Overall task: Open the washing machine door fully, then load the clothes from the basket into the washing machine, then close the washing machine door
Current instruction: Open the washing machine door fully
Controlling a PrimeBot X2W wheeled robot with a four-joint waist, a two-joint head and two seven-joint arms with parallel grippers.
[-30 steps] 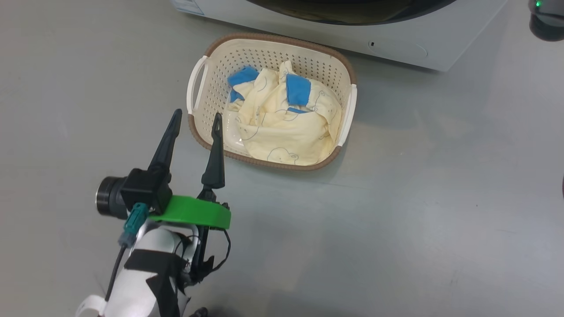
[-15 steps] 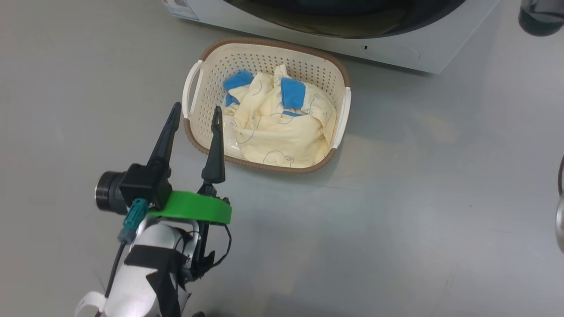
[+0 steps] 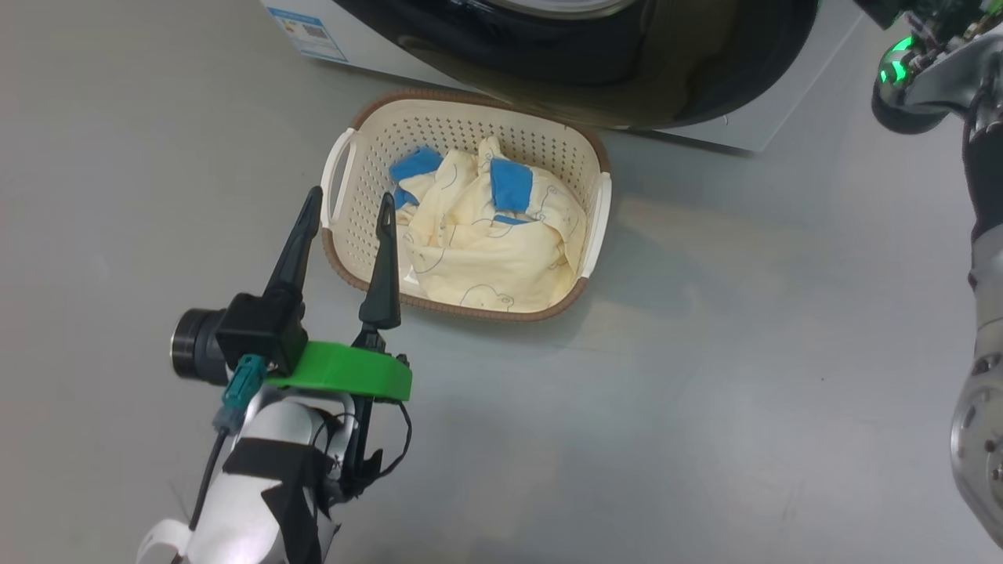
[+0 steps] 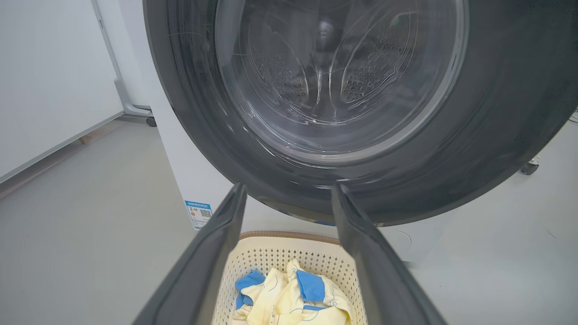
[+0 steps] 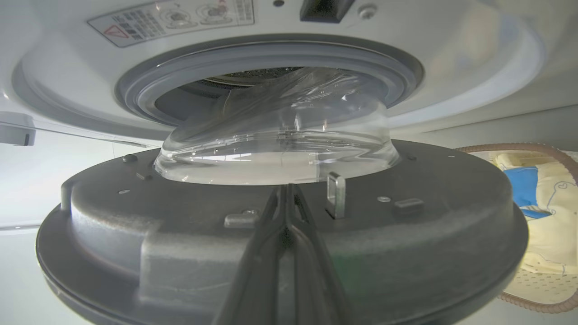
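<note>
Grey gasket [image 5: 140,85] in right wrist view, right jaws together, left jaws apart near basket [image 3: 470,133]

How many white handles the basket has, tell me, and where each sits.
2. The left handle is on the end of the basket beside the open left gripper; the right handle is on the opposite end. None seems hidden.

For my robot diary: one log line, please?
door ajar | clothes in basket | left claw open | right claw shut

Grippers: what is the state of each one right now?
Left gripper: open, empty.
Right gripper: shut, holding nothing.
</note>
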